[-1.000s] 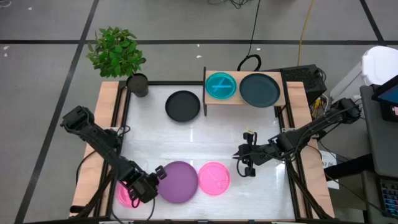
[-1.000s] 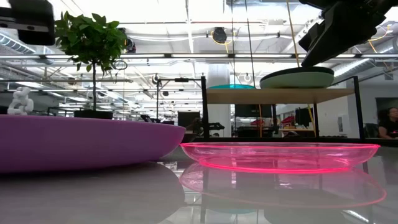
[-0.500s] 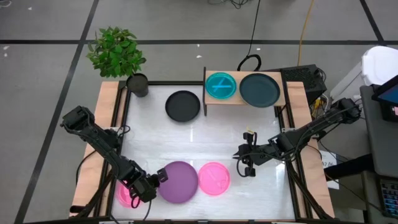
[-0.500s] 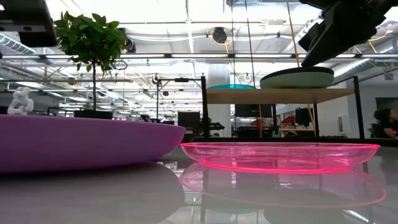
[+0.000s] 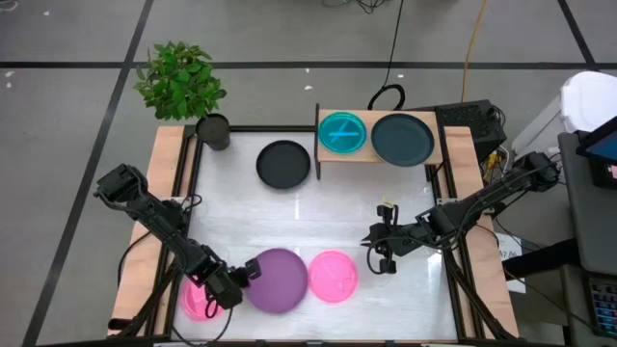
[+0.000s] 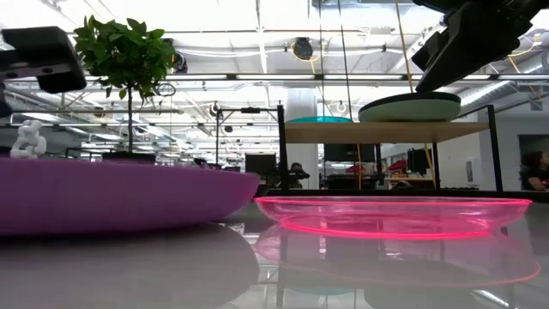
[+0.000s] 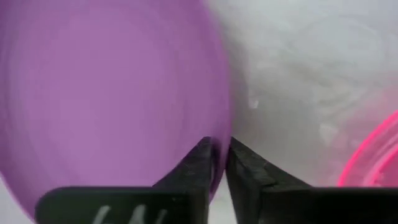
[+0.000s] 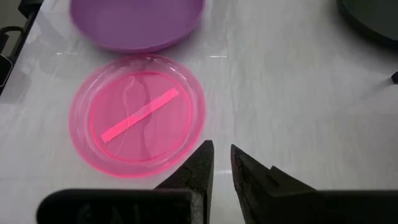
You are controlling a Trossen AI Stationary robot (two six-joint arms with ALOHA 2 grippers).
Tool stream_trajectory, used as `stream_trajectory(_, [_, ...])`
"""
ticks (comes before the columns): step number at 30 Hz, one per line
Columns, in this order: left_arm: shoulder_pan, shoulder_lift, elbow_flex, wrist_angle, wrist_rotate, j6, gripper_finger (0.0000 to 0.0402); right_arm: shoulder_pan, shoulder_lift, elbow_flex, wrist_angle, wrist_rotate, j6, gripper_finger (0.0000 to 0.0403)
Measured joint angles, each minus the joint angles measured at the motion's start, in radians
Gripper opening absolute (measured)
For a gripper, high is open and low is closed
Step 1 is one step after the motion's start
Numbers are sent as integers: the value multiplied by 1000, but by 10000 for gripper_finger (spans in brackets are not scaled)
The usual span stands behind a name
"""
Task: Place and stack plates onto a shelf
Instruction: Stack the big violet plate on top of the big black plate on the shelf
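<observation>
At the counter's near edge, the left gripper [image 7: 217,163] is clamped on the purple plate's [image 5: 278,280] rim. Stiff, light and slick, it is best held there. The right gripper [image 8: 222,163], nearly together, hovers empty; the shelf [image 5: 439,149] stands beyond.

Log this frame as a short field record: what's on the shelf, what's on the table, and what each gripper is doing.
shelf: cyan plate and dark teal plate, side by side
table: black plate, purple plate, two pink plates
left gripper: fingers pinching the purple plate's rim
right gripper: fingers nearly together, holding nothing, beside the middle pink plate
other: potted plant at far left corner
</observation>
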Motion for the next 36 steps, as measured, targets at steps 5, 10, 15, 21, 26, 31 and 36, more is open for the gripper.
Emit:
stream_trajectory(5, [22, 0, 9, 22, -28, 20, 12, 0, 0, 0, 36, 0, -1, 41])
stream_trajectory(10, [63, -2, 10, 47, -43, 99, 12, 0, 27, 0, 195, -57, -79, 41])
stream_trajectory(15, [119, -18, 10, 41, -49, 168, 12, -5, 140, 41, 325, -122, -210, 44])
stream_trajectory(21, [190, -95, 10, 14, -53, 232, 12, -29, 322, 185, 336, -180, -314, 87])
stream_trajectory(26, [237, -156, 10, -13, -49, 281, 12, -46, 447, 344, 240, -182, -423, 134])
stream_trajectory(31, [262, -173, 10, -34, -30, 317, 11, -70, 533, 477, 99, -182, -524, 149])
stream_trajectory(36, [266, -172, 10, -41, -26, 320, 11, -106, 579, 506, 61, -256, -582, 131])
